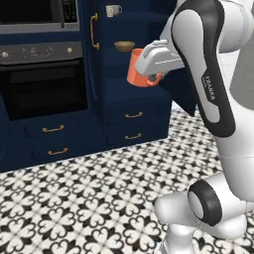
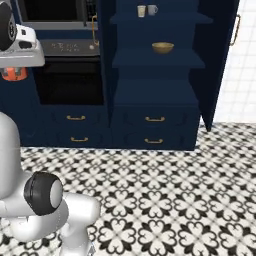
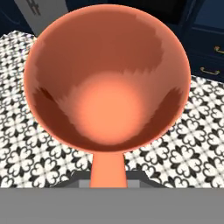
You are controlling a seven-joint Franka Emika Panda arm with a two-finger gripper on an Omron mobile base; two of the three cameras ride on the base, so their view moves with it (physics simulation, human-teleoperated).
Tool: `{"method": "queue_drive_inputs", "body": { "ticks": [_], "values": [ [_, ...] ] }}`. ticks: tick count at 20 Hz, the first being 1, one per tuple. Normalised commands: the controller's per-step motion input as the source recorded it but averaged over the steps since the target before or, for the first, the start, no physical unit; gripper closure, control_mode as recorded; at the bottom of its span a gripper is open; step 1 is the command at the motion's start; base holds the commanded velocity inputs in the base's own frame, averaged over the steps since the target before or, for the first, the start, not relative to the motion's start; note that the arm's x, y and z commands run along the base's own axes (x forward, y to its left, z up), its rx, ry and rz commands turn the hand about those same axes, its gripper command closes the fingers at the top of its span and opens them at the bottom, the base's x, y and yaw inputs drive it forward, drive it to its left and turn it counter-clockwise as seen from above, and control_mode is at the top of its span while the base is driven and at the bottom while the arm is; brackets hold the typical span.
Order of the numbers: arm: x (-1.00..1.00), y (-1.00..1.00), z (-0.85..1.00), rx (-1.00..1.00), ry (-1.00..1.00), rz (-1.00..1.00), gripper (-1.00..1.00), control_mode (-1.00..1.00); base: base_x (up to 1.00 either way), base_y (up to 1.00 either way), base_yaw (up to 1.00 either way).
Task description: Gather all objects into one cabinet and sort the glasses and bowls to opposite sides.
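Clearly, orange-red cup (image 3: 107,83) is smooth, empty inside.

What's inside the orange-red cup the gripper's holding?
Nothing: the hand view looks straight into the orange-red cup, bare walls and bottom. Its underside is hidden. The gripper holds it.

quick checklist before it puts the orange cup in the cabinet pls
1. Cup held: ok. The gripper is shut on the orange-red cup, which is carried above the floor.
2. Cup upright: ok, judging from the left base view.
3. Cabinet open: ok. The cabinet shows its shelves, its door swung to the right.
4. Glass side known: ok. The cream tumbler stands on the top shelf, next to the mug.
5. Bowl kept apart: ok. The wooden bowl sits one shelf lower.
6. Room left of the tumbler for the cup: cannot tell.
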Motion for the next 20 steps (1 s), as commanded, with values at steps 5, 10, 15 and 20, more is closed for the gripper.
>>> {"method": "queue_drive_inputs", "body": {
  "ticks": [5, 10, 15, 20],
  "values": [
    [0.0, 0.0, 0.0, 0.0, 0.0, 0.0, 1.0, 1.0, 0.0, -1.0, 0.0],
    [0.0, 0.0, 0.0, 0.0, 0.0, 0.0, 1.0, 1.0, 0.27, -0.72, 0.0],
    [0.0, 0.0, 0.0, 0.0, 0.0, 0.0, 1.0, 1.0, 1.0, -0.02, 0.04],
    [0.0, 0.0, 0.0, 0.0, 0.0, 0.0, 1.0, 1.0, 1.0, -0.03, 0.17]
  ]
}}
